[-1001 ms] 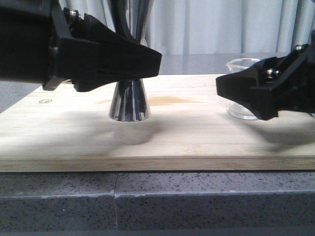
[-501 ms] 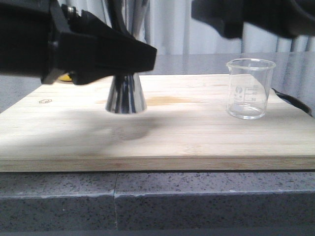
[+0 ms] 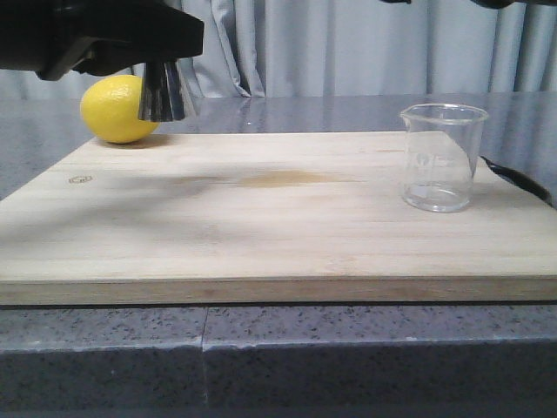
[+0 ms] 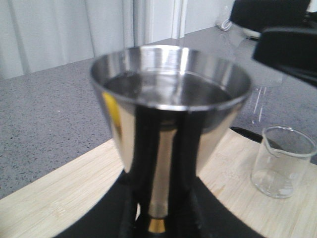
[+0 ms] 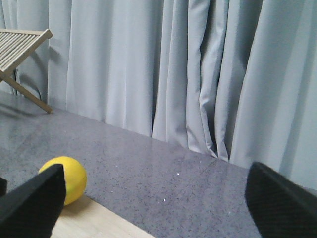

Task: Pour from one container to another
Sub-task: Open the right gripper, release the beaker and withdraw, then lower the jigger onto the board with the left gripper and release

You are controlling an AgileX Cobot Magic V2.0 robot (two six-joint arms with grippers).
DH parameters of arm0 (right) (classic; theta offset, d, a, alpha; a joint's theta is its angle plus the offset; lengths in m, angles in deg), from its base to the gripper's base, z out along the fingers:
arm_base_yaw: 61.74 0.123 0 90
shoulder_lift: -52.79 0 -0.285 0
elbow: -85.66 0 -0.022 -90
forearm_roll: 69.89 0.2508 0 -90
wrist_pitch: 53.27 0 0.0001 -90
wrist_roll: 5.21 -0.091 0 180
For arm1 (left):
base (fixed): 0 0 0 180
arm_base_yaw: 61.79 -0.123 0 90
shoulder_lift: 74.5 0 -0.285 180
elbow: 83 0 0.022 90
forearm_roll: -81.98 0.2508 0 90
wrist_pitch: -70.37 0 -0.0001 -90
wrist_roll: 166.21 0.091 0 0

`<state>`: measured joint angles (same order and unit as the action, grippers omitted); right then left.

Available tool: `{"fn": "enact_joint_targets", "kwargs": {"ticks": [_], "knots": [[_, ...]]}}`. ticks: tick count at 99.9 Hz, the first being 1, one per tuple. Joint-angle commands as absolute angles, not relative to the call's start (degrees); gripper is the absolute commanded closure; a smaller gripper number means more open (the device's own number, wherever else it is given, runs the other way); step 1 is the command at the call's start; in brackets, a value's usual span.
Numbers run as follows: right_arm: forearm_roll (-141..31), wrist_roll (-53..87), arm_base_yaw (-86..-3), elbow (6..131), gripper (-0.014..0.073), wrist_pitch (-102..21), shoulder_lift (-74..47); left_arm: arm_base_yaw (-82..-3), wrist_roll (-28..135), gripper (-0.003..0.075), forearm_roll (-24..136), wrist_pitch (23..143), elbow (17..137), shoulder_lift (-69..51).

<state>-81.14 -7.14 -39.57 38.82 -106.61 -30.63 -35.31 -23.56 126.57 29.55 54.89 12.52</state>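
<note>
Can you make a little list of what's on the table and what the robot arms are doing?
jigger: steel, held up off the board by the left pincer, upright
beaker: clear glass, standing on the right of the board, looks empty, untouched
lemon: yellow, on the board's back left corner
board: wooden, on the grey counter
right pincer: open, raised, holding nothing
</note>
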Motion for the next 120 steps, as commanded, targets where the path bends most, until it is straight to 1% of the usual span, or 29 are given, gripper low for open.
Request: {"fn": "enact_joint_targets", "kwargs": {"ticks": [1,22,53,85,120], "knots": [[-81.32,-7.2,-39.56,40.73,-0.0073,-113.15,-29.0,-35.78,-23.76,0.0739,124.64,24.25,57.26,13.2],[-81.32,-7.2,-39.56,40.73,-0.0073,-113.59,-29.0,-35.78,-22.48,0.0739,126.96,22.27,59.15,18.42],[-81.32,-7.2,-39.56,40.73,-0.0073,-114.07,-29.0,-35.78,-19.64,0.0739,126.96,21.65,59.62,21.49],[-81.32,-7.2,-39.56,40.73,-0.0073,-114.42,-29.0,-35.8,-16.37,0.0739,121.74,16.72,59.62,24.71],[-81.32,-7.2,-39.56,40.73,-0.0073,-114.42,-29.0,-35.8,-16.14,0.0739,121.39,15.78,59.62,27.12]]}}
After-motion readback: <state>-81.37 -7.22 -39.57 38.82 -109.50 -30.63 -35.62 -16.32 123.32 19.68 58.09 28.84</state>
